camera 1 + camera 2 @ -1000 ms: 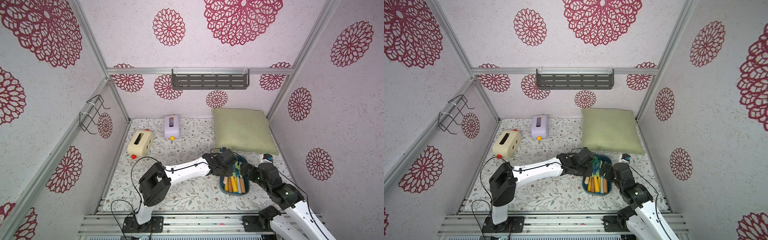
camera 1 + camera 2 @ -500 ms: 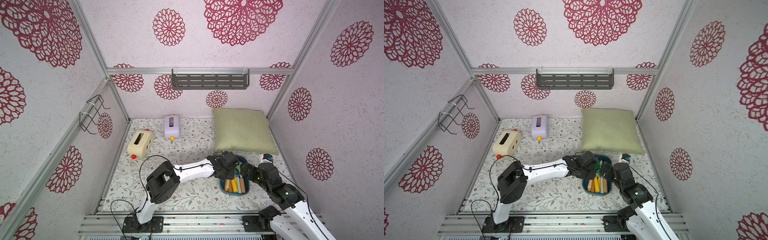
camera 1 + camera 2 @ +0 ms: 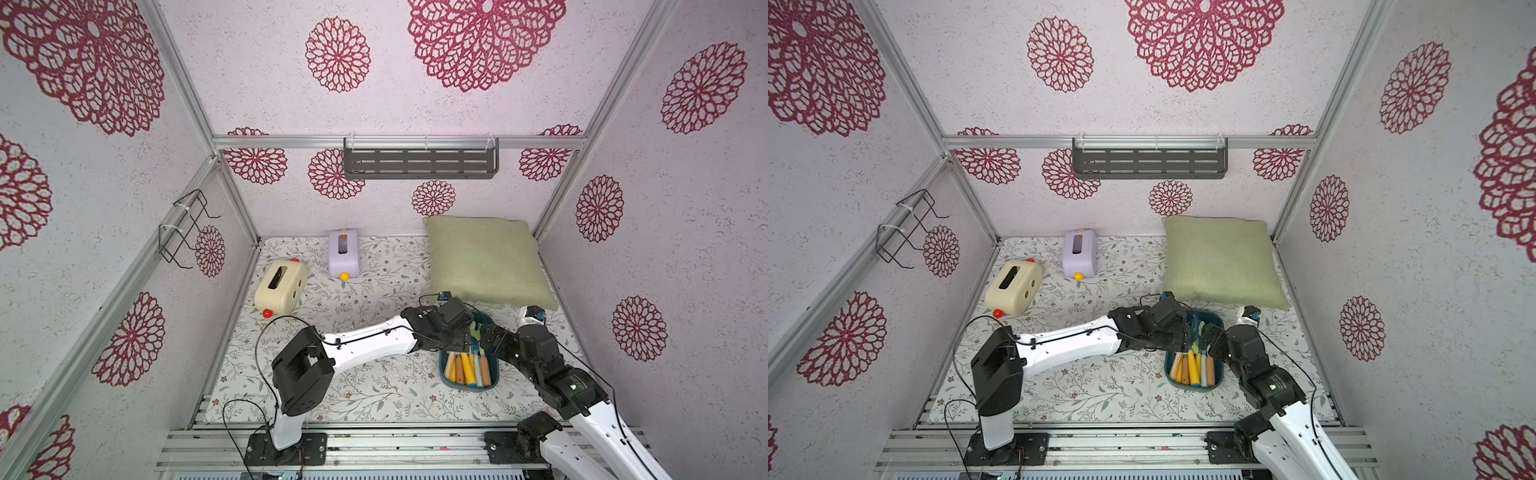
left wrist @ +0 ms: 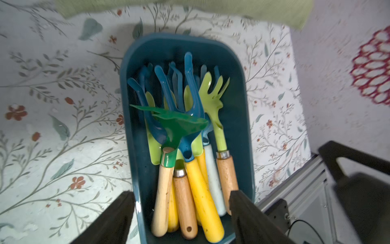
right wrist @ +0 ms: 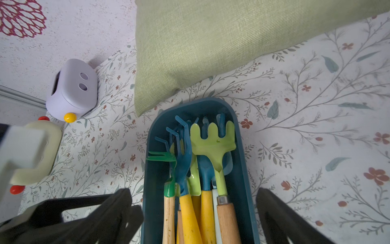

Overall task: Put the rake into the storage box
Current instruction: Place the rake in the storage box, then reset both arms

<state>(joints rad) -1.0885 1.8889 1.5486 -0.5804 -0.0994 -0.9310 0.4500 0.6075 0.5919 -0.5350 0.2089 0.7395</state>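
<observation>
The storage box [image 3: 468, 389] [image 3: 1194, 389], a dark teal tub, sits in front of the cushion and holds several garden tools. Topmost, a dark green rake [image 4: 179, 122] [image 5: 161, 157] with a pale wooden handle lies on its side among blue and lime rakes. My left gripper [image 4: 181, 194] [image 3: 462, 341] hovers open over the handle ends, and nothing is held. My right gripper [image 5: 194, 191] [image 3: 485, 337] is wide open, with one finger on each side of the box [image 5: 194, 103]. The near end of the box's rim [image 4: 179, 40] is cut off in the left wrist view.
A green cushion [image 3: 486, 257] lies just behind the box. A cream toy box [image 3: 280, 286] and a lilac toy box [image 3: 343, 253] stand at the back left. A grey shelf [image 3: 419, 160] hangs on the back wall and a wire rack [image 3: 187, 228] on the left wall.
My left gripper has gone from shut to open above the box, and the rake now lies among the other tools. The right arm has stayed where it was.
</observation>
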